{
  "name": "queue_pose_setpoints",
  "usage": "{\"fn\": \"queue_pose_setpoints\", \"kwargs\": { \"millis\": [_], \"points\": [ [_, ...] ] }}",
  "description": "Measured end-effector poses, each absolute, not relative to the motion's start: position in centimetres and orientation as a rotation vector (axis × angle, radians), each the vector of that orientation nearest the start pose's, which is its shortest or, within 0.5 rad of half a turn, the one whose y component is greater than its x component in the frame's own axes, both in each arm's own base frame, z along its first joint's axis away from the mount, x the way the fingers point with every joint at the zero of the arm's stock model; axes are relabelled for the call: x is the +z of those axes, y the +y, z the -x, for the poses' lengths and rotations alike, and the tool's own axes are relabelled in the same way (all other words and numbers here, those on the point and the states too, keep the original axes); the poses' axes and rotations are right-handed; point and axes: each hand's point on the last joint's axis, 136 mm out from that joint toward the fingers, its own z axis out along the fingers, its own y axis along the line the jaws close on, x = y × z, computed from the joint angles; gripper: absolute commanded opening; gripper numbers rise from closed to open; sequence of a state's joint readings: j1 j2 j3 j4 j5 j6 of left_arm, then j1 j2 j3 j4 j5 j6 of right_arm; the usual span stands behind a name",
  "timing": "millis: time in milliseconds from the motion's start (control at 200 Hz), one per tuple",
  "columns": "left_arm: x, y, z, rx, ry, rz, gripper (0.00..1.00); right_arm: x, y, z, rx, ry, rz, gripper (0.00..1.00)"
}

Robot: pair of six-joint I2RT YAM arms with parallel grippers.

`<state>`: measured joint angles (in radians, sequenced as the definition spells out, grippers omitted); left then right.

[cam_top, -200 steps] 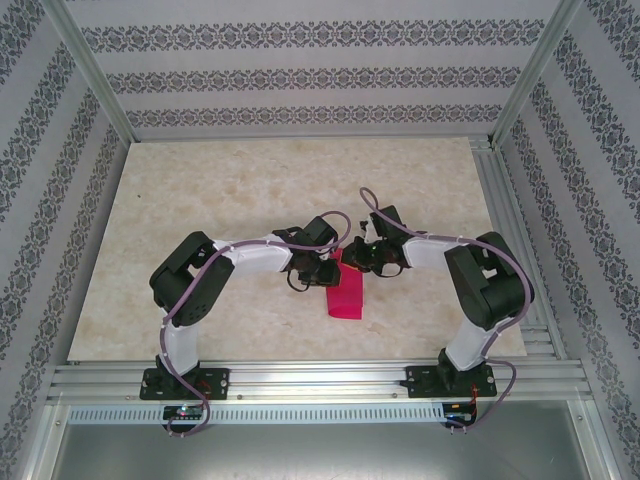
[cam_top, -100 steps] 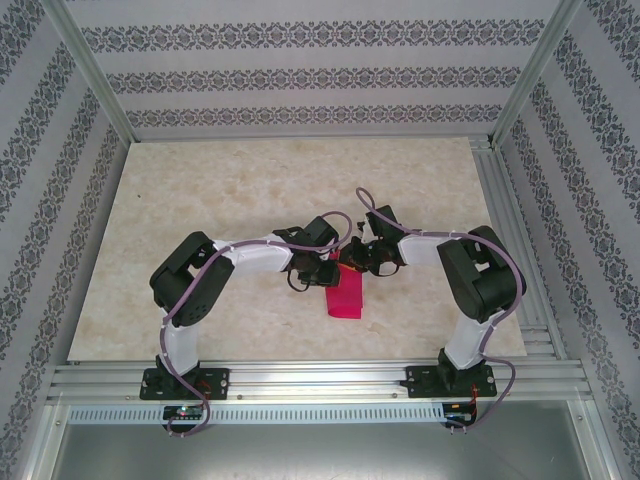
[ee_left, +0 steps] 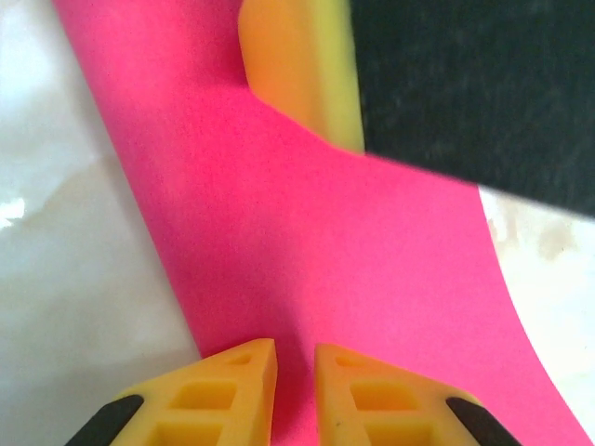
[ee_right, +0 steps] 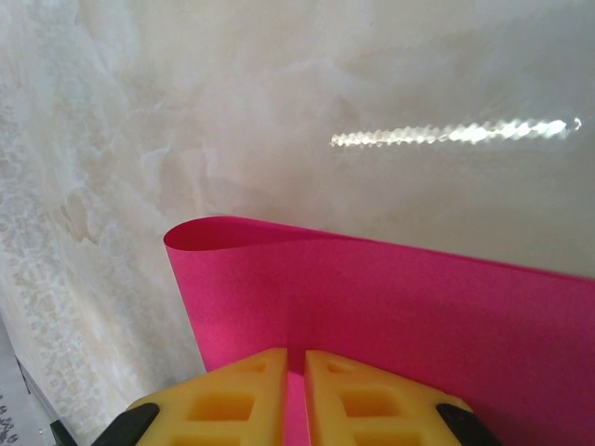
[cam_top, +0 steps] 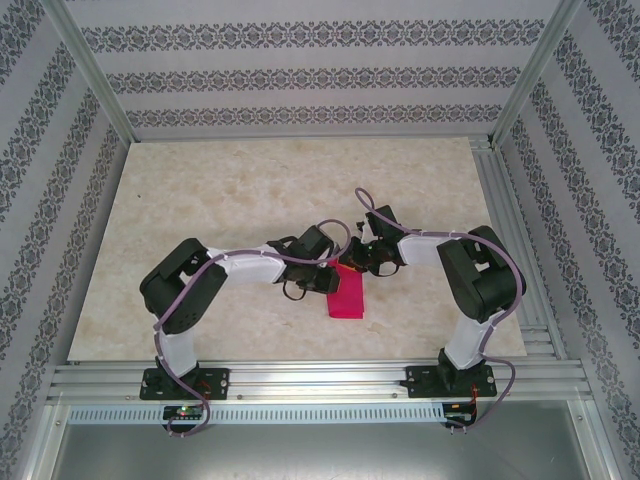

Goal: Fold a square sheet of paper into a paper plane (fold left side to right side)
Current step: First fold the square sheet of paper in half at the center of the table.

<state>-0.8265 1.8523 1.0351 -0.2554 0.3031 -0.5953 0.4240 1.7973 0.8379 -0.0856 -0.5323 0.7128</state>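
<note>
The magenta sheet of paper (cam_top: 347, 301) lies folded over on the marble table, a narrow rectangle between the two arms. In the right wrist view the sheet (ee_right: 400, 297) bulges in a loose loop at its folded edge. My right gripper (ee_right: 296, 364) is shut on the sheet's far end, with pink showing in the thin slit between its fingers. From above, the right gripper (cam_top: 354, 264) is at the sheet's far end. My left gripper (cam_top: 327, 282) is over the sheet, beside the right gripper. Its jaws (ee_left: 296, 360) are nearly together, tips low over the flat paper (ee_left: 325, 242). The right gripper's yellow finger (ee_left: 297, 74) touches the sheet just ahead.
The beige marble tabletop (cam_top: 250, 190) stretches wide behind and to the left of the arms. Aluminium frame rails (cam_top: 320, 380) run along the near edge, and patterned walls enclose the other sides.
The left arm's elbow has swung down and to the left, stretching the forearm out toward the paper. The right arm edged slightly left earlier, then held still. The paper stays put.
</note>
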Motion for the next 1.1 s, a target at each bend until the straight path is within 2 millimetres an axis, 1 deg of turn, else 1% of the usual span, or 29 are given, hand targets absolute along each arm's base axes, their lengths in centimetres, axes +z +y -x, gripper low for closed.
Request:
{"fn": "queue_pose_setpoints", "kwargs": {
  "millis": [460, 879, 1099],
  "points": [
    [2.1, -34.0, -21.9, -0.825, 2.808, -0.482, 0.21, 1.2, 23.6, -31.1, 1.048, 2.796, -0.199, 0.15],
    [2.1, -34.4, -18.7, -0.836, 2.814, -0.574, 0.21, 1.2, 23.6, -31.1, 1.049, 2.798, -0.199, 0.15],
    [2.0, -34.3, -18.2, -0.835, 2.809, -0.565, 0.21, 1.2, 23.6, -31.1, 1.050, 2.797, -0.193, 0.15]
  ]
}}
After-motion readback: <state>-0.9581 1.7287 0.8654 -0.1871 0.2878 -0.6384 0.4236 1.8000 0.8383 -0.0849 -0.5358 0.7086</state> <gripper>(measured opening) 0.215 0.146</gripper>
